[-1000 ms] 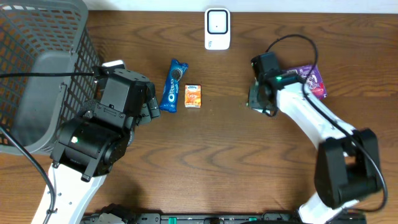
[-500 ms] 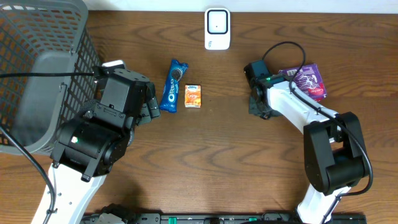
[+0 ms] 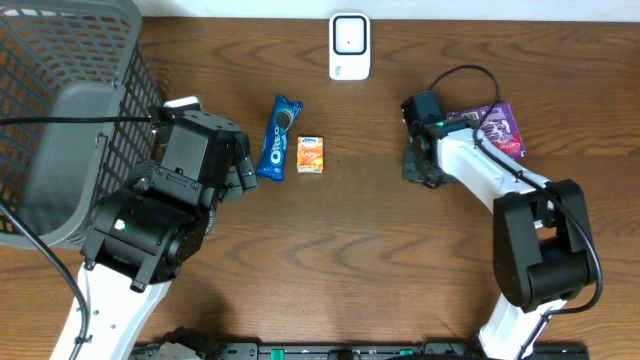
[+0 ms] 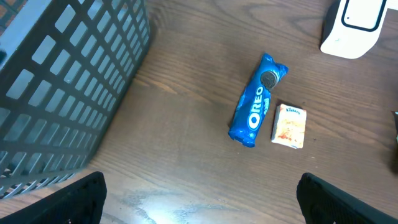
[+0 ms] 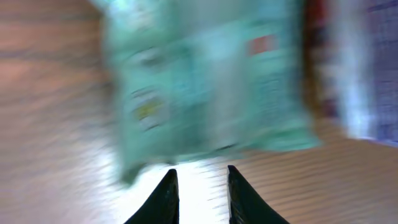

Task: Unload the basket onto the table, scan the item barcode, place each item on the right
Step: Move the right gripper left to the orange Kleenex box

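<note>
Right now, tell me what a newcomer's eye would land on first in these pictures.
The big grey mesh basket fills the left end of the table. Mid-table, a bright blue Oreo pack lies beside a small orange box, with a white scanner at the far edge. On the right, the right pincer points at a blurred pale green packet, a purple packet beside it.

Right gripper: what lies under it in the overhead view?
A green packet, blurred in the wrist view, lies just beyond the right gripper. From overhead the gripper covers it almost wholly; its print cannot be read.
</note>
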Robot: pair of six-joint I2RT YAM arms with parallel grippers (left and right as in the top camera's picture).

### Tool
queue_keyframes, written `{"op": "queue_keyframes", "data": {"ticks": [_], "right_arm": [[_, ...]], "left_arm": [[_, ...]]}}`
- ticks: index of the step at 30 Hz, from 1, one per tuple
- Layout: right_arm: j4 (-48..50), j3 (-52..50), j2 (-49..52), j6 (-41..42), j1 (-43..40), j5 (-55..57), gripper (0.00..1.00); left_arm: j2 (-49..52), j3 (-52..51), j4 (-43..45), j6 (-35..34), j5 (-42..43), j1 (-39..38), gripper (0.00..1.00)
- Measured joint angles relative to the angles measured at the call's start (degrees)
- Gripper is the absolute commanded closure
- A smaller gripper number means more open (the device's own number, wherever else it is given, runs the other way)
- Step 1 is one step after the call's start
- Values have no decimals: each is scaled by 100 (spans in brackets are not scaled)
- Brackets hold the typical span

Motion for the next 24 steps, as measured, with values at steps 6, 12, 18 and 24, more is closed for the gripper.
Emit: {"op": "queue_keyframes", "data": {"ticks": [6, 12, 18, 24], "right_arm": [[-258, 535, -4, -382, 289, -894, 66], [245, 968, -190, -527, 452, -1613, 38], [1486, 907, -236, -568, 638, -2267, 28], [2542, 586, 81, -197, 960, -2503, 21]], "left_arm": [[0, 0, -2, 0, 0, 0, 2], [0, 0, 0, 0, 0, 0, 2], [0, 0, 2, 0, 0, 0, 2], [0, 0, -2, 0, 0, 0, 2]]}}
